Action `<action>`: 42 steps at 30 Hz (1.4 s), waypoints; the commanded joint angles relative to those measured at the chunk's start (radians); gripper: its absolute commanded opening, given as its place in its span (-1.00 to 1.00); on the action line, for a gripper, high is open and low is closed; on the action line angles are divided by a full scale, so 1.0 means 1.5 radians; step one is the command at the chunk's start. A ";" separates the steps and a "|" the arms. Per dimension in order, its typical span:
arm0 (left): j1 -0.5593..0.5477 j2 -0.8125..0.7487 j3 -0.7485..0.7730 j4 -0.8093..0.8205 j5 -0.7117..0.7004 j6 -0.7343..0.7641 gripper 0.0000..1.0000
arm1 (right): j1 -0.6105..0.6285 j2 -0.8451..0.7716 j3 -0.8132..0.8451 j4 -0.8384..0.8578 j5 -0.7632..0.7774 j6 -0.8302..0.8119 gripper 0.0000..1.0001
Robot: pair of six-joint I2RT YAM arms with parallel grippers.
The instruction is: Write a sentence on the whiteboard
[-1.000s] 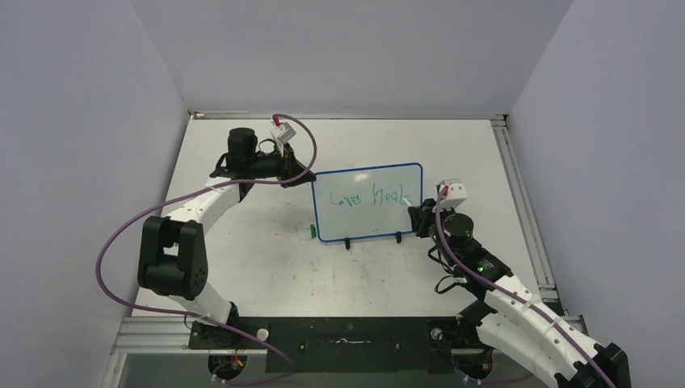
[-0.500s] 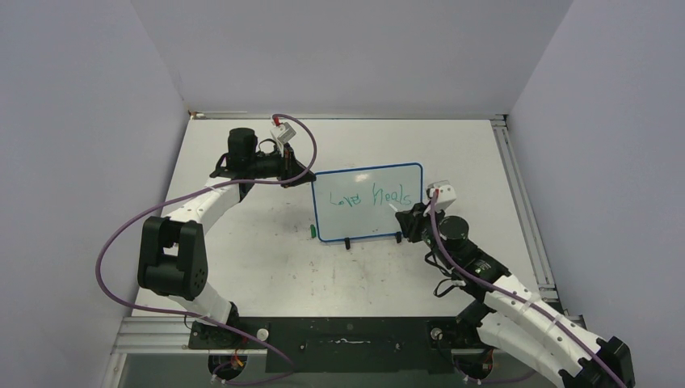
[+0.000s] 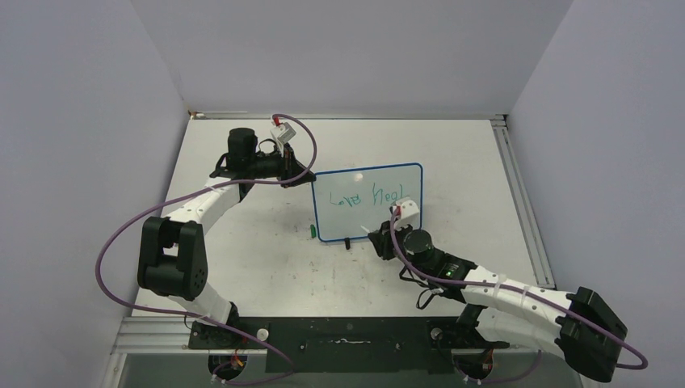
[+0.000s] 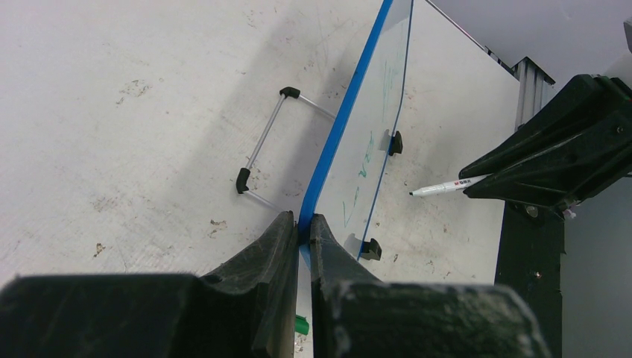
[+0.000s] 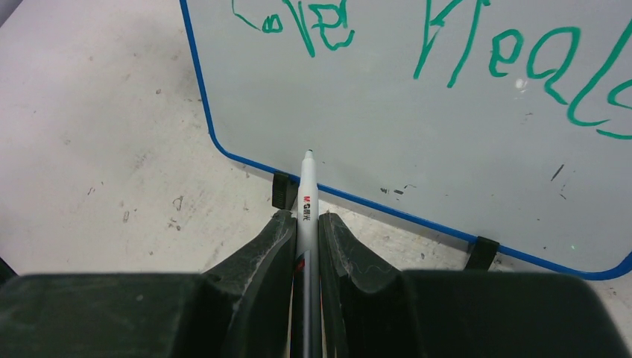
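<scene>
Standing tilted on its lower edge, the whiteboard is gripped at its upper left corner by the left gripper. In the left wrist view the blue rim is seen pinched between the fingers, which are drawn narrow on it, so the board stretches straight ahead of that gripper. The sentence is written in green across the upper half of the board and reads roughly "Love Heals" in one line. It lies ahead of and above the right gripper.

A marker is clamped between the right fingers and points forward at the board's lower part, below the word "Love". In the left wrist view a small gap is seen between the marker's tip and the board's face. Two black feet are seen under the lower rim, one just left of the marker and one well to the right of it.

Behind the board, left of the left gripper's fingers, a wire stand rests on the table. A small green cap lies on the table just beside the board's lower left corner, under the left gripper's fingertips in its own view.
</scene>
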 commanded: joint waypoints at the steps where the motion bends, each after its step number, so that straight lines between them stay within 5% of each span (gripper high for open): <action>1: -0.003 -0.022 0.010 -0.002 -0.006 0.006 -1.00 | 0.019 0.026 -0.005 0.090 0.050 0.000 -0.89; 27: -0.002 -0.017 0.013 -0.005 -0.002 0.009 -1.00 | 0.019 0.145 0.009 0.123 0.120 -0.019 -0.89; 42: -0.002 -0.018 0.013 -0.006 -0.001 0.010 -1.00 | 0.021 0.175 0.017 0.123 0.071 -0.039 -0.89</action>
